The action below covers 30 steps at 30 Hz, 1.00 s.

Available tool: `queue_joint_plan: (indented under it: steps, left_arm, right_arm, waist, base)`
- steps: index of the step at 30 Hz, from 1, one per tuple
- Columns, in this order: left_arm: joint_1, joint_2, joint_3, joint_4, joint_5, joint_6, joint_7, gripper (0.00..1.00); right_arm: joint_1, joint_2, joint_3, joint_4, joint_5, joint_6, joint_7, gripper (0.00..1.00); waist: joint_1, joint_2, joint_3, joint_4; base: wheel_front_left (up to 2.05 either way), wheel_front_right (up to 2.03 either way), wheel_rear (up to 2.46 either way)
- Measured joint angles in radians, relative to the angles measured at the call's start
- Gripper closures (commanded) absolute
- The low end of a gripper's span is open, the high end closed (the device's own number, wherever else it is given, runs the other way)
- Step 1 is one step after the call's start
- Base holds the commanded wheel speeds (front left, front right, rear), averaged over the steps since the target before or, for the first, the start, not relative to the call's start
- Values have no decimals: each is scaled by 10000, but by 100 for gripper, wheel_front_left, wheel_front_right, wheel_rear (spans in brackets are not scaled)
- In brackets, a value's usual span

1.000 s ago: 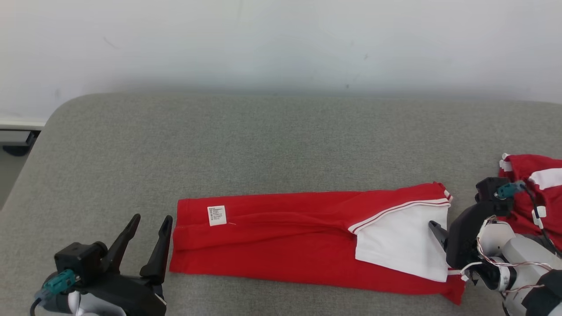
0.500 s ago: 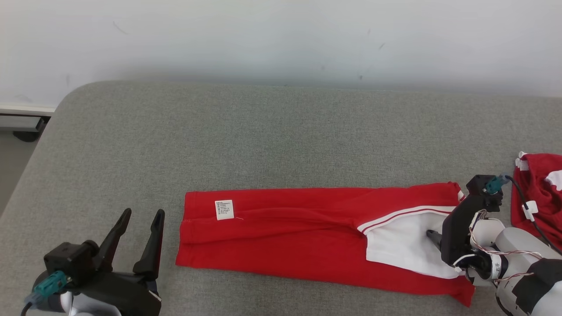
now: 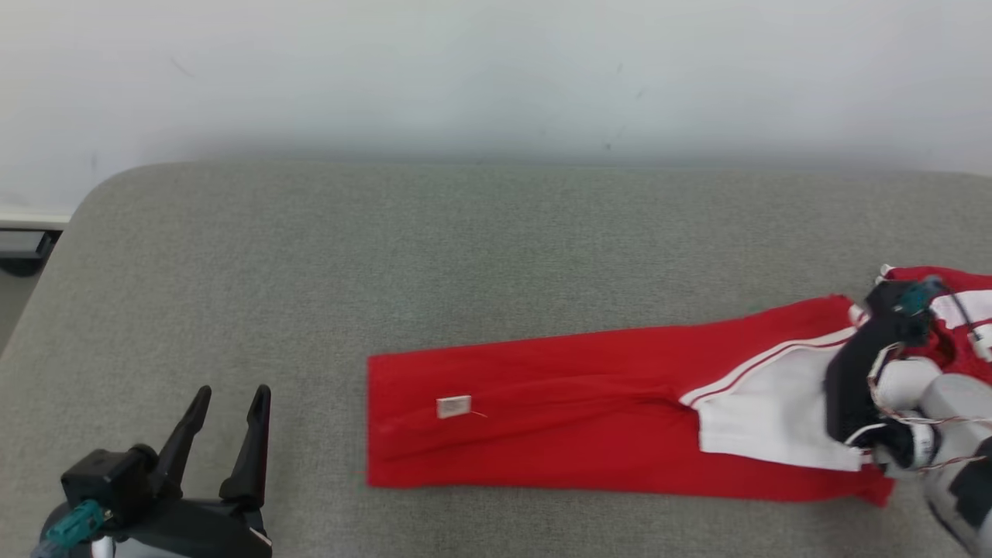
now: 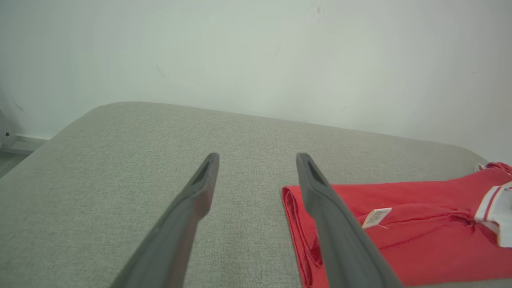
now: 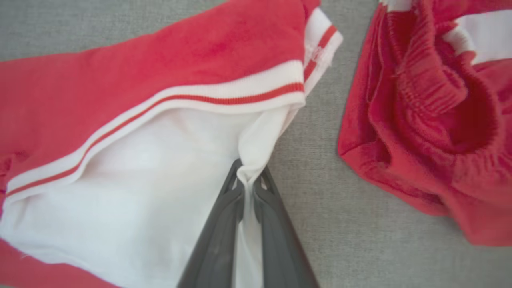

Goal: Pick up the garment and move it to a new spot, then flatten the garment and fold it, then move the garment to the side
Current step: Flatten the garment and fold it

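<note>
Garment [image 3: 589, 418], red and folded into a long band, lies flat across the near half of the grey padded surface [image 3: 465, 248]. Its long axis runs left to right and rises slightly toward the right. A small white label [image 3: 453, 406] sits on the red cloth near the left end. At the right end a white panel [image 3: 767, 411] is exposed, edged by a white band with 1 thin red stripe. The right gripper [image 5: 249, 175] meets the garment at this panel's outer edge. Its 2 dark fingers are pressed together with a fold of white cloth pinched between the tips, and the cloth is drawn into a small peak there. Just beside that end, across a strip of bare surface, lies a second red garment [image 5: 432, 120], bunched, with a gathered elastic edge and white trim. The left gripper [image 3: 232, 391] stands at the lower left of the head view, well apart from the band's left edge, with its fingers spread wide and holding nothing. A pale wall [image 3: 465, 77] rises behind the surface.
</note>
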Motion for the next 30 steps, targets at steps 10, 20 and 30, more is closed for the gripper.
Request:
queue_joint_plan:
  steps: [10,20,30]
  left_arm:
    - [360,-186,111,8,90,0,0,0]
    - [523,-506,36,27,186,2,21,0]
    - [453,-828,-228,63,207,2,136,0]
  right_arm:
    - [92,192,-556,-995,1221,1218,412,100]
    - [230,683,-1135,-2748,3087,1870,1916,100]
    - [143,1145,-1085,-3710,3503,1358,2746,100]
  waist:
    - [-1,-1,-279,-374]
    - [-3,-1,-477,-401]
    - [-2,-1,-378,77]
  base:
    - [0,0,0]
    - [0,0,0]
    - [0,0,0]
